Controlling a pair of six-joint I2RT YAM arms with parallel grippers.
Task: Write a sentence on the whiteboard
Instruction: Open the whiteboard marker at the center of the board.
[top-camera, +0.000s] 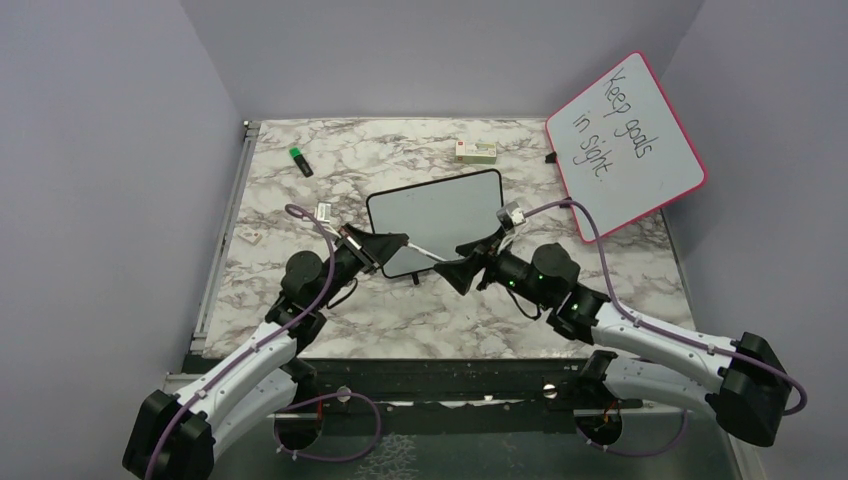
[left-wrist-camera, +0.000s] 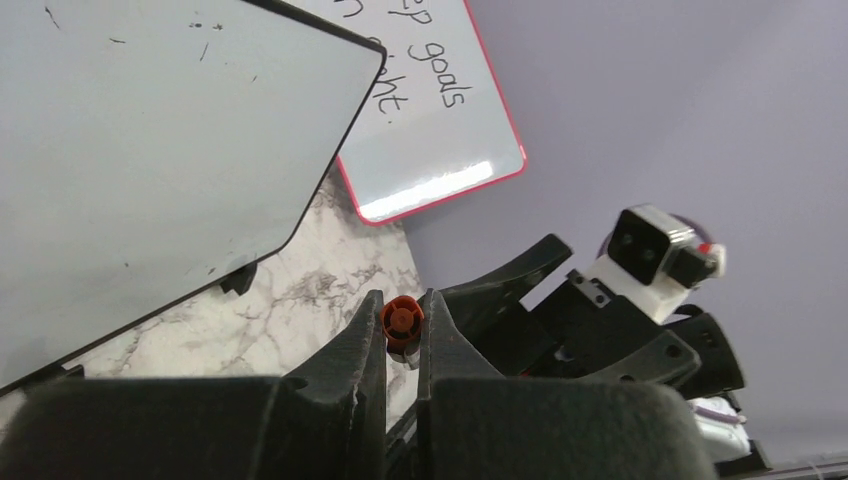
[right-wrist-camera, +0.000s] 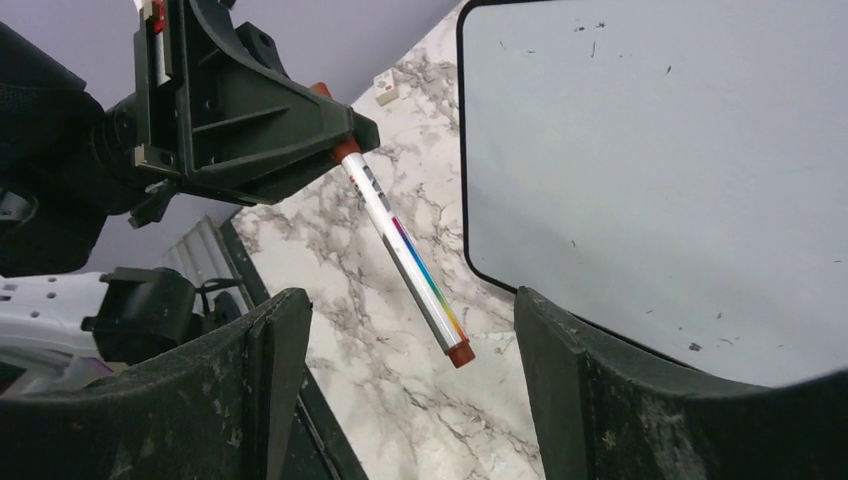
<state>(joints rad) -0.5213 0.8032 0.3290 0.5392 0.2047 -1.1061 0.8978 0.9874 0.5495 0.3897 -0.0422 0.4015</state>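
Right gripper (right-wrist-camera: 410, 315) is held wide open, empty, at the free end of the marker (right-wrist-camera: 400, 235); its other end is pinched by the left gripper (right-wrist-camera: 345, 130).

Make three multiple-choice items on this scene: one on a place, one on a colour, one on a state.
1. Where does the green-and-black marker lie on the table?
A) near edge, centre
B) far left
C) far right corner

2. What colour is the frame of the board reading "Keep goals in sight"?
A) black
B) pink
C) green

3. What holds the rainbow-striped marker?
A) left gripper
B) right gripper
C) neither

Key:
1 B, it rests on the marble at the far left.
2 B, its rim is pink.
3 A, the left gripper is shut on one end, and the right gripper is open by the free end.
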